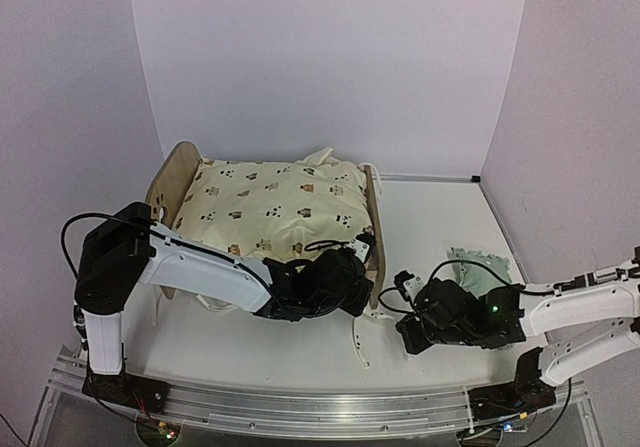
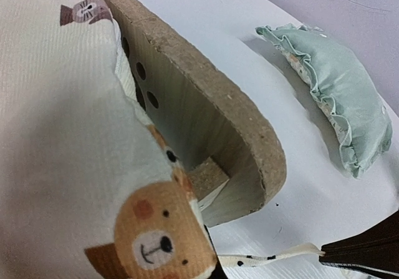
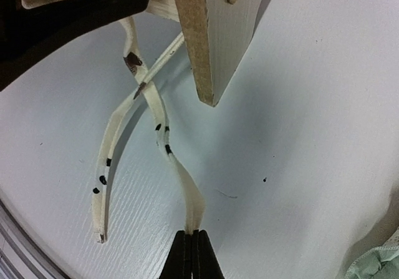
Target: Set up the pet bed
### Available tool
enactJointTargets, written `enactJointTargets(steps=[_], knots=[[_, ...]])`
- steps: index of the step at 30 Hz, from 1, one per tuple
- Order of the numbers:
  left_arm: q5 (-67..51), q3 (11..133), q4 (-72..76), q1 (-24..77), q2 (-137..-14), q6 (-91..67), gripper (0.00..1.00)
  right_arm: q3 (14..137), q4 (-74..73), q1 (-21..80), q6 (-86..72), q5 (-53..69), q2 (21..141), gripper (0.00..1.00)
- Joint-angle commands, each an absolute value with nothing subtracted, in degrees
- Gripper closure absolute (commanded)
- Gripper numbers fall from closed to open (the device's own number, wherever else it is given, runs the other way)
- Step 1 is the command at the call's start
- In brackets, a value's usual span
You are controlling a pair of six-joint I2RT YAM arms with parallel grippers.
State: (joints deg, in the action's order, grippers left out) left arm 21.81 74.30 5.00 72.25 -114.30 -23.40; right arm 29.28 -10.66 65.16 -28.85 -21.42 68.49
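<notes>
The light-wood pet bed point(image 1: 176, 175) stands left of centre with the cream bear-print cushion point(image 1: 270, 202) lying on it. My left gripper point(image 1: 340, 279) is at the bed's near right corner, shut on the cushion's corner point(image 2: 156, 229); its fingers are hidden under the fabric. Beside that corner rises the bed's end board with paw cutout point(image 2: 193, 129). My right gripper point(image 3: 193, 234) is low over the table to the right of the bed, shut on the end of a cream dotted tie point(image 3: 187, 185) that runs from that cushion corner.
A mint green pillow point(image 1: 485, 272) lies on the table right of the bed, close behind the right arm. A second loose tie point(image 3: 103, 185) trails on the table beside the bed's wooden leg point(image 3: 209, 48). White walls enclose the back and sides.
</notes>
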Motion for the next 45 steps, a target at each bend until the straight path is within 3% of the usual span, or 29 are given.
enactJointTargets(steps=[1, 18, 45], knots=[[19.1, 73.7, 7.6, 71.9, -110.8, -22.4, 1.0, 31.9, -10.1, 64.8, -27.6, -23.8, 67.7, 1.0], [11.1, 71.3, 4.4, 71.7, -104.1, -25.0, 1.0, 38.7, -0.2, 62.9, -20.5, -24.5, 76.0, 1.0], [5.5, 67.1, 7.0, 70.9, -101.3, -27.7, 1.0, 29.9, 26.8, 56.9, -6.5, -10.8, 82.8, 1.0]])
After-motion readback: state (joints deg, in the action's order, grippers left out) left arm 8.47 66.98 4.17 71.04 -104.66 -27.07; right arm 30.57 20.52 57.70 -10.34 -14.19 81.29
